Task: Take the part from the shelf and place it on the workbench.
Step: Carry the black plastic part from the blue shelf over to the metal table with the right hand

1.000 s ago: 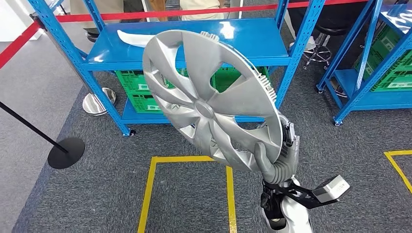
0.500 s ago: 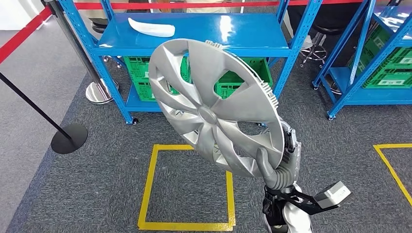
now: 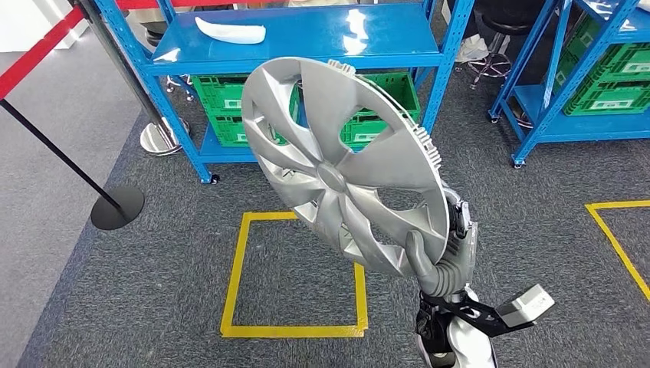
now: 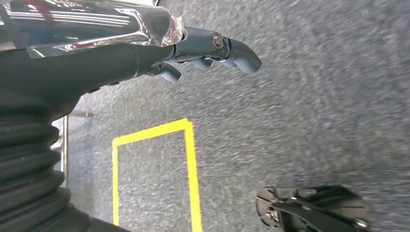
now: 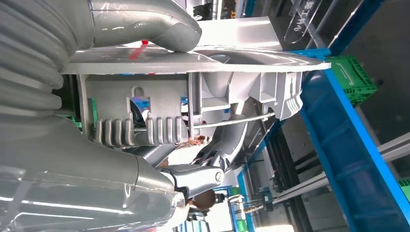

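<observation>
The silver wheel cover (image 3: pixel 345 165) is off the shelf and held up in the air, tilted, its spoked face toward the head camera, in front of the blue shelf (image 3: pixel 306 38) and above the grey carpet (image 3: pixel 115 291). The right hand (image 3: pixel 441 257) grips it at its lower rim: the thick grey thumb lies across the front face and the darker fingers (image 5: pixel 227 140) curl against the ribbed back, where clips and a thin wire ring run along the edge. No brand or writing can be read on the wheel cover itself.

The left hand (image 4: pixel 208 48) hangs over the carpet with nothing in it, its fingers slightly curled and apart from one another.

Below the wheel cover, yellow tape (image 3: pixel 291 330) marks a square on the carpet. A white curved part (image 3: pixel 230 31) lies on the top level of the blue shelf. On the lower level stand green crates (image 3: pixel 230 107); what they hold cannot be made out, and a pale label on one is too small to read. A second blue rack (image 3: pixel 567 84) to the right carries more green crates (image 3: pixel 609 88). A red barrier rope (image 3: pixel 34 57) runs to a black post with a round base (image 3: pixel 115 207).
</observation>
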